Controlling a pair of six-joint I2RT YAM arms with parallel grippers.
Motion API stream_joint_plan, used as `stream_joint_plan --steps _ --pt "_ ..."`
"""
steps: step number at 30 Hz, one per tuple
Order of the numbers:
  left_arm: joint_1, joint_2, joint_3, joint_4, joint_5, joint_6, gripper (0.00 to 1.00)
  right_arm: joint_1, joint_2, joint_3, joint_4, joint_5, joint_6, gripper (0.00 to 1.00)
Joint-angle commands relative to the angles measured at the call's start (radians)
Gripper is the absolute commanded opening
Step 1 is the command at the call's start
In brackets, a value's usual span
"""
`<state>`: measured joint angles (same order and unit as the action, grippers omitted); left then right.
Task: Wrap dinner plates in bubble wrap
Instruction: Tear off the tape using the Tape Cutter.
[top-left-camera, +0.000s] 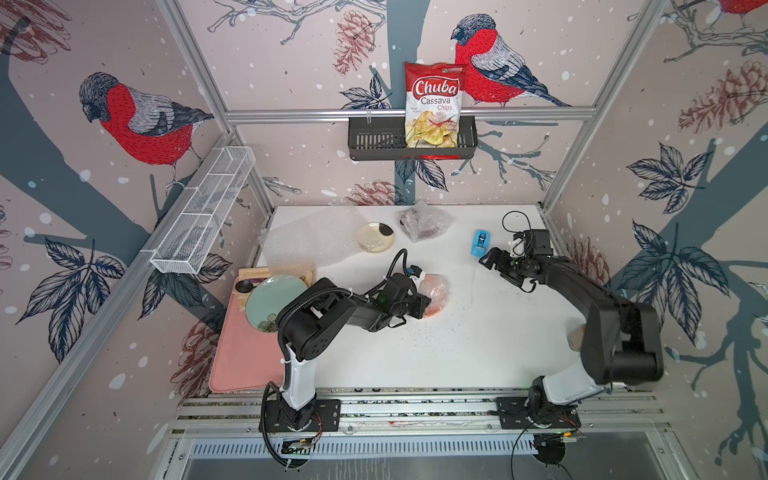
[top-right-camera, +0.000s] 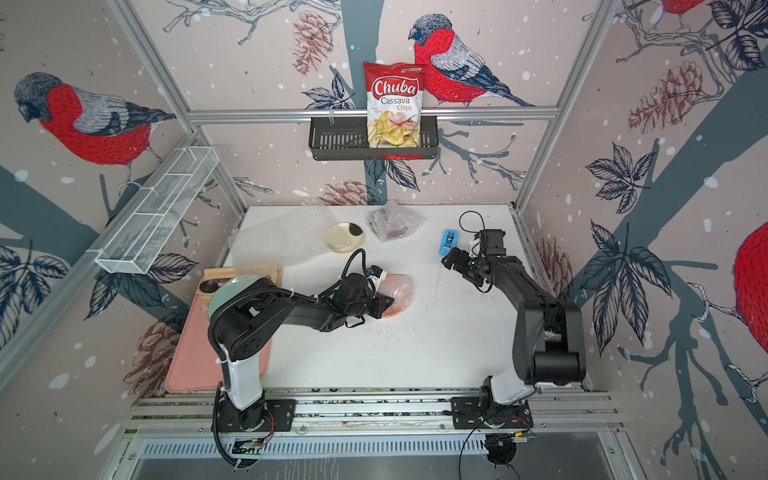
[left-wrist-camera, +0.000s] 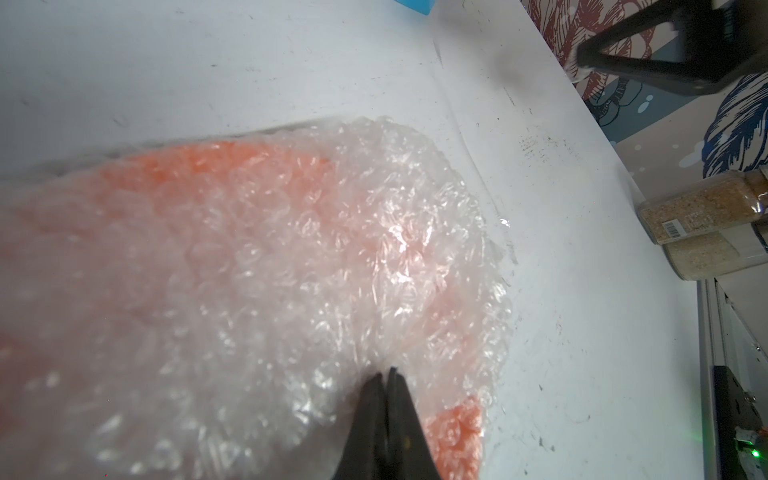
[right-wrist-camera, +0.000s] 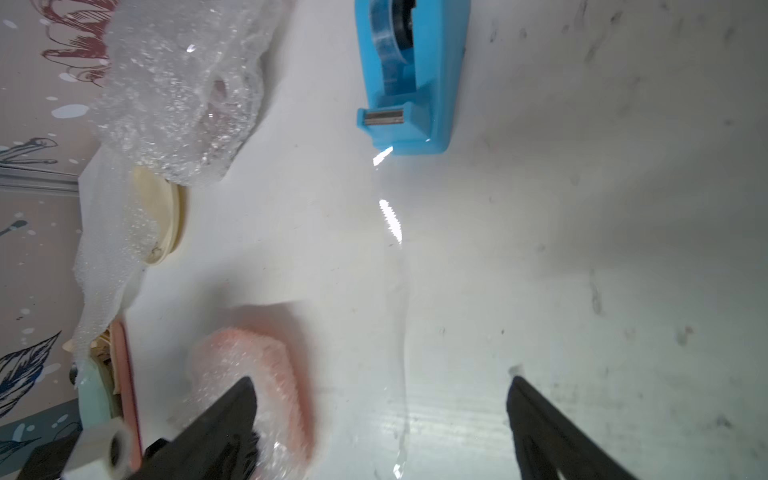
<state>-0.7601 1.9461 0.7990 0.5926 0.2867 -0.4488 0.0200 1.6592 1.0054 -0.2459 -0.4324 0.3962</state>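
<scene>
The orange dinner plate (top-left-camera: 438, 291) lies mid-table, covered in bubble wrap (left-wrist-camera: 291, 270). My left gripper (left-wrist-camera: 385, 372) is shut on a fold of that wrap over the plate, and creases run to its tips. My right gripper (right-wrist-camera: 382, 379) hangs open and empty to the right of it, near the blue tape dispenser (top-left-camera: 481, 243). A clear tape strip (right-wrist-camera: 392, 224) trails from the dispenser across the table. The cream, dark-rimmed plate (top-left-camera: 375, 237) rests bare at the edge of a spare bubble wrap sheet (top-left-camera: 307, 243). A wrapped bundle (top-left-camera: 424, 224) with a dark plate inside sits at the back.
A pale green plate (top-left-camera: 276, 303) leans on a pink tray (top-left-camera: 245, 357) at the table's left edge. A spice jar (left-wrist-camera: 702, 212) lies at the right edge by the right arm. A black basket (top-left-camera: 374, 141) with a chips bag hangs on the back wall.
</scene>
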Motion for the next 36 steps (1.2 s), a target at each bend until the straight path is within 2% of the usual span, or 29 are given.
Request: stream_joint_plan --steps 1,5,8,12,15,20,30,36 --pt "0.002 0.03 -0.011 -0.261 -0.064 -0.014 0.0 0.005 0.117 0.041 0.173 -0.14 -0.084 0.91" --pt "0.003 0.036 -0.002 -0.271 -0.066 -0.015 0.0 0.009 0.231 0.084 0.254 -0.224 -0.075 0.9" --pt "0.002 0.039 0.006 -0.283 -0.07 -0.014 0.0 0.001 0.285 0.102 0.308 -0.227 -0.037 0.88" --pt "0.002 0.04 0.009 -0.29 -0.073 -0.016 0.0 -0.017 0.346 0.102 0.44 -0.283 0.015 0.71" --pt "0.003 0.042 0.012 -0.299 -0.075 -0.016 0.0 -0.02 0.385 0.111 0.496 -0.323 0.037 0.64" --pt "0.003 0.042 0.015 -0.304 -0.076 -0.018 0.0 -0.033 0.413 0.116 0.579 -0.361 0.07 0.57" --pt "0.002 0.047 0.017 -0.307 -0.074 -0.02 0.0 -0.053 0.398 0.073 0.701 -0.417 0.112 0.35" --pt "0.003 0.045 0.018 -0.306 -0.075 -0.02 0.0 -0.06 0.402 0.062 0.71 -0.39 0.131 0.25"
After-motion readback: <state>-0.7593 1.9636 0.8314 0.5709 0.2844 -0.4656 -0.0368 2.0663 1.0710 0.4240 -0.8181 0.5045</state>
